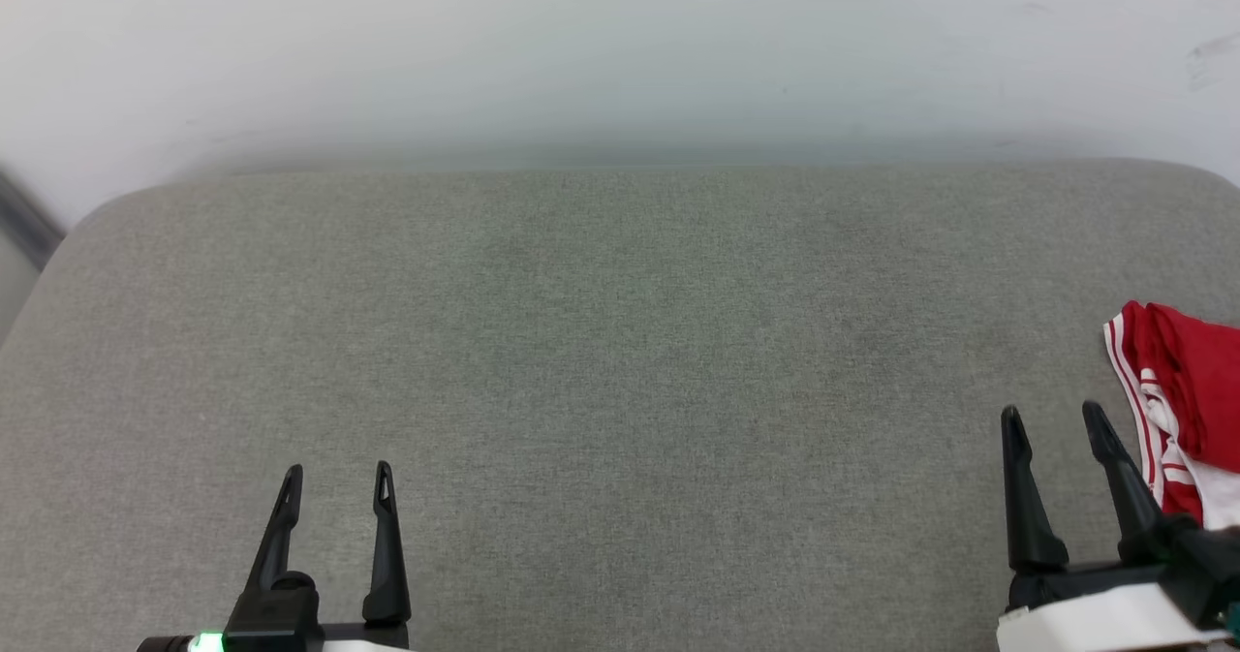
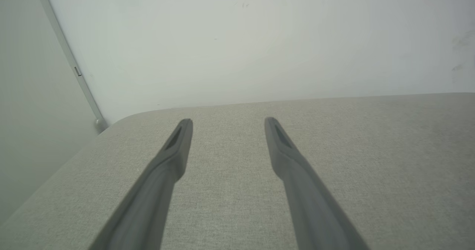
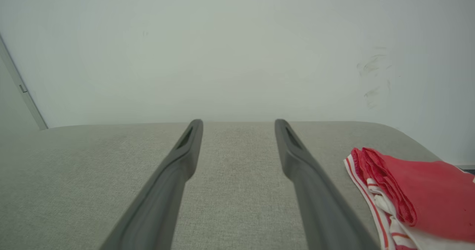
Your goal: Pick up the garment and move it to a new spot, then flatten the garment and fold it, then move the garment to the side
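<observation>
Rising from the bottom edge of the head view, two pairs of long dark fingers are seen pointing away from the robot over a pale grey fabric surface [image 1: 620, 342]. At the lower left, the left gripper [image 1: 339, 468] is shown with its jaws held apart, and a green light [image 1: 205, 642] is lit at its base. At the lower right, the right gripper [image 1: 1051, 408] is likewise shown with its jaws spread, mounted on a white casing [image 1: 1104, 623]. In each wrist view the same gap is confirmed: bare grey weave is seen between the two fingers, and neither pair is closed on anything. Just beside the right gripper, on its outer side, the garment [image 1: 1187, 390] is found lying bunched towards the right side of the surface. It is made up of crumpled red cloth, with white cloth and red-and-white striped trim folded along the side nearest the fingers. In the right wrist view the garment [image 3: 415, 190] is seen lying to the right of the right-hand finger; whether cloth and finger touch low in that view cannot be told. Beyond the fingertips, the surface is seen running flat to a rounded far edge. Behind it a pale wall [image 1: 620, 51] is shown, marked with faint dark scuff marks [image 3: 373, 75] towards the right, and a narrow grey strip [image 2: 66, 53] is seen running up the wall at the far left.
</observation>
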`<state>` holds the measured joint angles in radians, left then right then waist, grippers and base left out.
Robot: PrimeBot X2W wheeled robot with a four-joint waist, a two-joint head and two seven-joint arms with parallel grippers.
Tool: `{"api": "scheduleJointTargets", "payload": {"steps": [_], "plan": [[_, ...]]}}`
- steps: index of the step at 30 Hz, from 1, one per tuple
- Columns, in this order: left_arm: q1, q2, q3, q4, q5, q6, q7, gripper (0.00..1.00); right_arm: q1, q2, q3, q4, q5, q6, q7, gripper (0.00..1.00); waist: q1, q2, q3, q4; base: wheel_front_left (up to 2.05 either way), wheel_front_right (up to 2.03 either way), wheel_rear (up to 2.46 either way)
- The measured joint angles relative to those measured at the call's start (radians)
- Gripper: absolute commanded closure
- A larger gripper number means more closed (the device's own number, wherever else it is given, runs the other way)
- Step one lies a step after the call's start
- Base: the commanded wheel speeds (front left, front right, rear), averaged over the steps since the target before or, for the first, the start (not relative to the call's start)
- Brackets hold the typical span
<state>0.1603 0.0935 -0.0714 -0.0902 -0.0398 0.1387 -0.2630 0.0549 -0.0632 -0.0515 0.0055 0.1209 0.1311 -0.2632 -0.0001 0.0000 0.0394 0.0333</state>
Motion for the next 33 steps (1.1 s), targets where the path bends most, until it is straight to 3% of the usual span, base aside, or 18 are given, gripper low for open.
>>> {"api": "scheduleJointTargets", "payload": {"steps": [15,16,21,33], "plan": [[0.024,-0.022,0.028,0.012,-0.008,-0.053,0.000,0.00,0.075,0.011,-0.003,-0.032,0.012,0.000,0.000,0.00,0.0000,0.0000,-0.016,-0.003,0.00,0.00,0.00],[0.024,-0.024,0.030,0.014,-0.010,-0.056,0.000,1.00,0.075,0.011,-0.002,-0.030,0.012,0.000,0.000,1.00,0.0001,0.0000,-0.016,-0.003,0.00,0.00,0.00],[0.028,-0.027,0.024,0.056,-0.021,-0.057,0.005,1.00,0.078,0.011,0.001,0.012,0.022,0.000,0.005,1.00,0.0001,0.0000,-0.016,-0.003,0.00,0.00,0.00],[-0.007,-0.016,0.029,0.105,-0.324,-0.091,0.056,1.00,0.055,0.004,0.010,0.054,0.305,0.000,0.055,1.00,0.0001,0.0000,-0.018,-0.007,0.00,0.00,0.00]]}}
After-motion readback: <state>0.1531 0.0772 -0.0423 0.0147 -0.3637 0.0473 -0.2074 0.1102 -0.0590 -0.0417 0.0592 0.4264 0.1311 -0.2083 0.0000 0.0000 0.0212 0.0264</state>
